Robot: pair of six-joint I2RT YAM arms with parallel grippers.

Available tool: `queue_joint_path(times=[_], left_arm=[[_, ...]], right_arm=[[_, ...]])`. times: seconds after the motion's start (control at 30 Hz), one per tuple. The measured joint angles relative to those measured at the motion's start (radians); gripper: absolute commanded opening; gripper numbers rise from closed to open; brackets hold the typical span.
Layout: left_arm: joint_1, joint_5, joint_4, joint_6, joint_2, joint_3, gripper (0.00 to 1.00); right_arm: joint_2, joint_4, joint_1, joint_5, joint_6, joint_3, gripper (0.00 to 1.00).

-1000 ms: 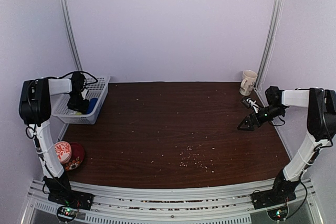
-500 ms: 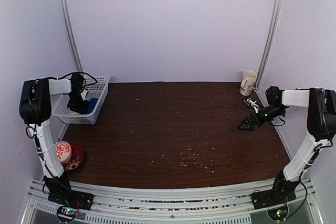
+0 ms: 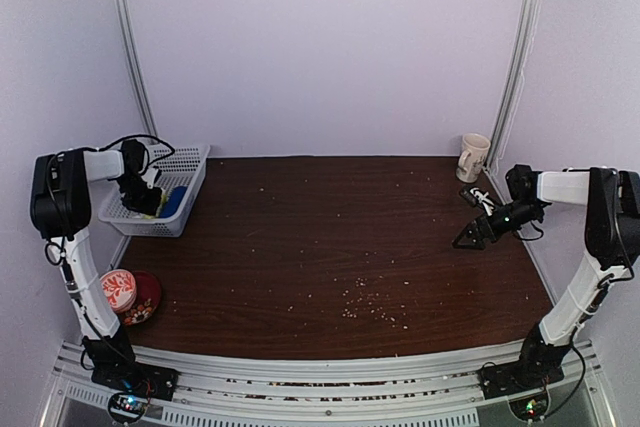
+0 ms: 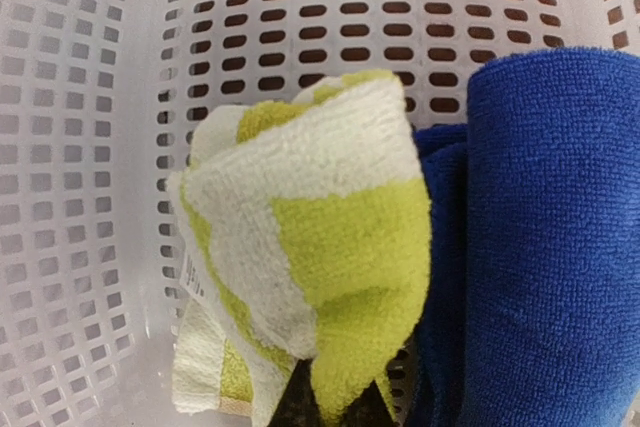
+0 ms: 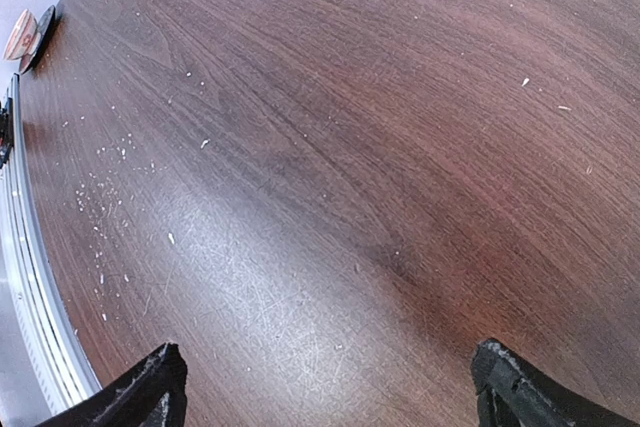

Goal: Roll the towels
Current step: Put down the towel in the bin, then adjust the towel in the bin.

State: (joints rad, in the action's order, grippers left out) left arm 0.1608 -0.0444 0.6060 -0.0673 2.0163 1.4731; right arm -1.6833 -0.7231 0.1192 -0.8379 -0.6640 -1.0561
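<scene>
In basket (image 4: 95,97) — pincer (image 4: 335,399) nips yellow-green towel (image 4: 330,237).

Walls: back wall (image 3: 320,47), left wall (image 3: 50,57) and right wall (image 3: 600,47), all plain pale lilac, evenly lit, no shadows of note.
Uprights: two grey metal strips, left strip (image 3: 131,47) and right strip (image 3: 520,47), one at each back corner, both leaning inward toward the bottom.
Tabletop (image 3: 330,237): dark reddish-brown wood grain, faint sheen, fine scratches; pale crumbs (image 3: 370,307) scattered, thickest near the front.
Front edge: grey metal rails (image 3: 330,372) running full width.
</scene>
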Motion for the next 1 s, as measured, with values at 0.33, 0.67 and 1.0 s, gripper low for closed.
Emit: queue_joint_path(times=[0.33,0.67,1.0], left_arm=[[0.063,0.209,-0.020,-0.006,-0.042,-0.047,0.00],[0.112,0.356,-0.037,-0.017,-0.043,-0.072,0.03],[0.122,0.388,-0.027,-0.021,-0.040,-0.078,0.42]], right_arm=[[0.000,-0.003,0.005,-0.001,-0.007,0.000,1.00],[0.000,-0.011,0.006,-0.014,-0.014,0.000,1.00],[0.000,-0.023,0.006,-0.026,-0.021,0.000,1.00]])
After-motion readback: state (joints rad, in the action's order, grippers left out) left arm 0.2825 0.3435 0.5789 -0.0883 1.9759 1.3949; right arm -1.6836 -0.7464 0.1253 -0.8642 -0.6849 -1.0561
